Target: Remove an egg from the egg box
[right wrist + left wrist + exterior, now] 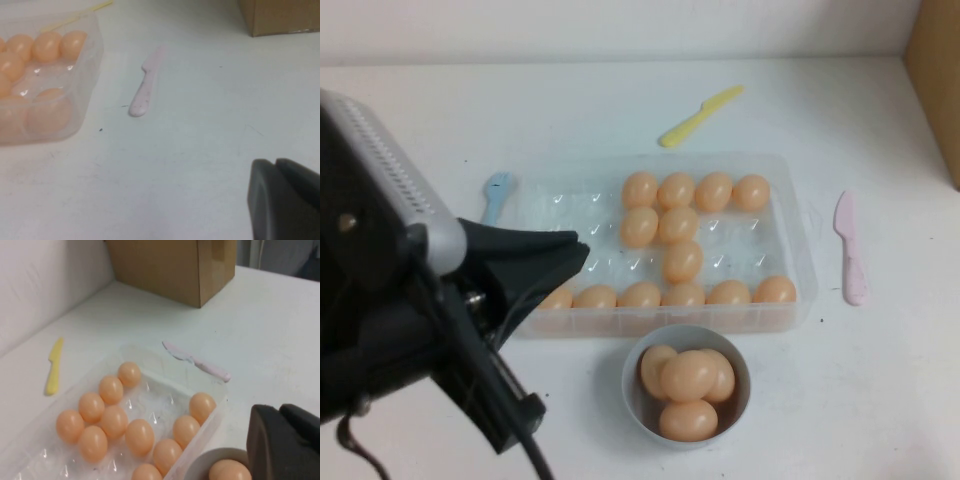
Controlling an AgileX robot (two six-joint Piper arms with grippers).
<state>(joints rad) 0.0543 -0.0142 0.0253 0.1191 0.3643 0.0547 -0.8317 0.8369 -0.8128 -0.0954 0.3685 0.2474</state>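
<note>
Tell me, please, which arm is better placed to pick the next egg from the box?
Left. The left end effector hangs over the egg box near its front-row eggs; the right end effector sits over bare table beyond the pink knife.

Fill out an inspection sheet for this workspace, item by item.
Surface: white table, faint marks.
Job's things: clear egg box with eggs in its far and near rows; left cups bare.
Clutter: bowl of eggs in front of the box; yellow knife; pink knife; blue fork.
Grippers: left gripper shut, over the box's left end; right gripper shut, low over bare table right of the box.
Cables: black cable on left arm.
Surroundings: cardboard box, white wall.
</note>
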